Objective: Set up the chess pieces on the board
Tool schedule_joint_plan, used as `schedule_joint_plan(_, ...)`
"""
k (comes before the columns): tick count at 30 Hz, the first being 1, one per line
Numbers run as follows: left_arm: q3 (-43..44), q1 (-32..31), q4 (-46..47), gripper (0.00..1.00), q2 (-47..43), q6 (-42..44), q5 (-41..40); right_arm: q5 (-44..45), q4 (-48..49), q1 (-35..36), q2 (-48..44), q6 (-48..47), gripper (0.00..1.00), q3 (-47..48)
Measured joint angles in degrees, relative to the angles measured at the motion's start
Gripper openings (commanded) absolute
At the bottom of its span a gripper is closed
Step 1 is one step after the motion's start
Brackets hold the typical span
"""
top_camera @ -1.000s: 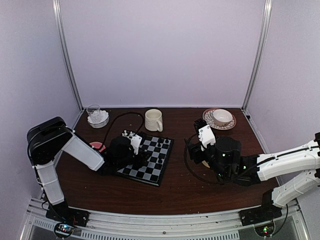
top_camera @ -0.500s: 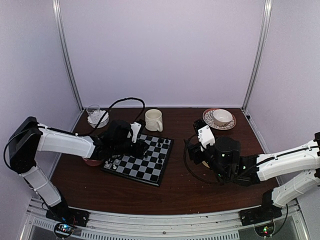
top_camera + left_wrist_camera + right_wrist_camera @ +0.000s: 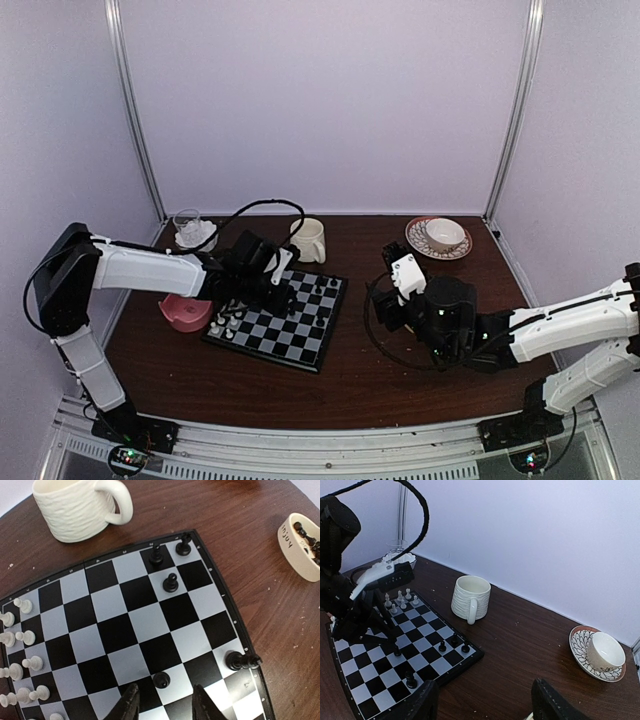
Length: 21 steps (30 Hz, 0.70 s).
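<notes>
The left claw (image 3: 164, 694) is closing on a black pawn (image 3: 161, 680) on the board (image 3: 150, 650); the right claw (image 3: 484, 694) is hanging open, empty, right of it.

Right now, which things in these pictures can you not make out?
- Top view: what the pink bowl holds; too small to tell.
- Left wrist view: the small dish of black pieces, cut by the right edge.
- Right wrist view: the right end effector, only fingertips above the bottom edge.
</notes>
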Motion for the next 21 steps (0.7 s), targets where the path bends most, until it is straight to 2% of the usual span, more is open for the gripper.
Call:
schedule_joint_plan(6, 2.32, 1.03, -3.13, 0.35, 4.13, -0.7, 0.85, -0.31, 0.02, 0.0, 0.04, 0.02, 0.66, 0.02)
schedule_joint_plan(21, 5.46, 1.03, -5.55, 0.28, 7.1, -0.72, 3.45, -0.59, -0.02, 0.0, 0.39, 0.02, 0.66, 0.02)
